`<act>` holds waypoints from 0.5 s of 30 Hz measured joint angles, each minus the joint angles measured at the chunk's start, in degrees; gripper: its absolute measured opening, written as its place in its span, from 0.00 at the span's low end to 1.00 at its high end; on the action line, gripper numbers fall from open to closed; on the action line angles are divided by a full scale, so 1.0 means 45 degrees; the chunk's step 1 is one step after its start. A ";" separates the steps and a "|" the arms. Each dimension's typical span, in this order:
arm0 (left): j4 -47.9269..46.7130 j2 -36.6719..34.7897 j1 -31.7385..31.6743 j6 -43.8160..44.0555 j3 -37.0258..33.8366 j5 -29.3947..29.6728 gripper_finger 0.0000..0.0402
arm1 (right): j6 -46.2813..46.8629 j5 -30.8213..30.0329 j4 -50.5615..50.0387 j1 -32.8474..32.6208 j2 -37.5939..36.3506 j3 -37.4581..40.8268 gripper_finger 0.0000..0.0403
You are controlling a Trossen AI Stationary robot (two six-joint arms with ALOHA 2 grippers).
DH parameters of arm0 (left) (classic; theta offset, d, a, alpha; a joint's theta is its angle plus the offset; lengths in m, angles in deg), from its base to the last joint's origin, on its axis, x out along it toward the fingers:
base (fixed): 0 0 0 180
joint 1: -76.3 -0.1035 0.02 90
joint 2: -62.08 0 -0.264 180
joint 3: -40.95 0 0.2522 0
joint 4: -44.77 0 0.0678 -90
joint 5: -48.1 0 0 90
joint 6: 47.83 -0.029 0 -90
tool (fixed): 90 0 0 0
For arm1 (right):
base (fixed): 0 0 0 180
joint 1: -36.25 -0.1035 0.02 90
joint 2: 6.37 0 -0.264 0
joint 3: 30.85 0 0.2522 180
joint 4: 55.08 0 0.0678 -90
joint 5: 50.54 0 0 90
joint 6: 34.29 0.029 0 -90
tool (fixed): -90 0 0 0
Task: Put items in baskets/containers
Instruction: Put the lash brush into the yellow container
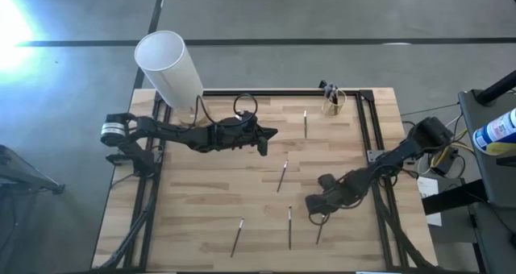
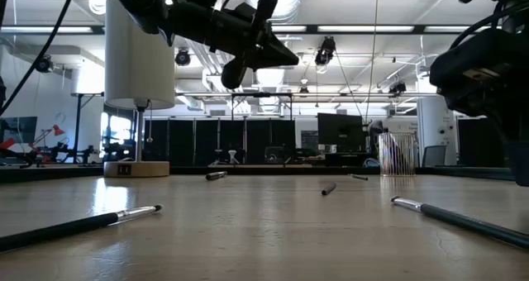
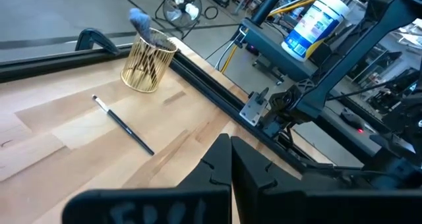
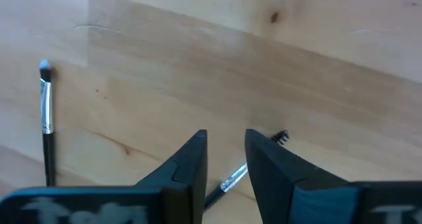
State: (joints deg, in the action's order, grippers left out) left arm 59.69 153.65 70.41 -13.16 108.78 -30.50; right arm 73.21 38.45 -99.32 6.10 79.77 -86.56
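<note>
No legible writing anywhere; a blue-labelled bottle (image 1: 498,130) off the table is unreadable.

Brushes: five on the wooden table (image 1: 201,217). One (image 1: 305,122) near the cup (image 1: 334,103), one (image 1: 283,176) mid-table, three (image 1: 289,226) near the front edge, long axes roughly front-to-back.

Cup: far right corner, already holding brushes.

Left gripper (image 1: 264,139): raised mid-table, fingers together, empty.

Right gripper (image 4: 226,159): low, narrowly parted above a brush (image 4: 227,182).

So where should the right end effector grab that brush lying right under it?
Take the brush on its bare handle just behind the silver ferrule, coming straight down. It lies flat and thin on the table, and the right end effector already hangs open astride it.
</note>
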 joint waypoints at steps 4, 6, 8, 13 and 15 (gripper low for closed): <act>-0.0049 0.0000 0.0000 0.0015 0.0000 0.0000 0.00 | 0.0128 -0.0093 -0.0499 0.0005 -0.0322 0.0000 0.23; -0.0053 0.0000 0.0000 0.0034 0.0000 0.0000 0.00 | 0.0167 0.0133 -0.0565 0.0005 -0.0508 0.0000 0.23; -0.0051 0.0000 0.0000 0.0093 0.0000 0.0000 0.00 | 0.0180 0.0601 -0.0561 0.0010 -0.0673 0.0000 0.23; -0.0053 0.0000 0.0000 0.0292 0.0000 -0.0005 0.00 | 0.0746 0.0897 -0.0644 -0.0134 -0.0686 0.0000 0.29; -0.0062 0.0000 0.0000 0.0297 0.0000 -0.0004 0.00 | 0.0844 0.0888 -0.0725 -0.0138 -0.0579 0.0002 0.32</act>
State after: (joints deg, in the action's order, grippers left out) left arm 59.41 153.65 70.41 -11.82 108.78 -30.52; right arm 77.00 42.45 -102.58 5.48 77.17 -86.55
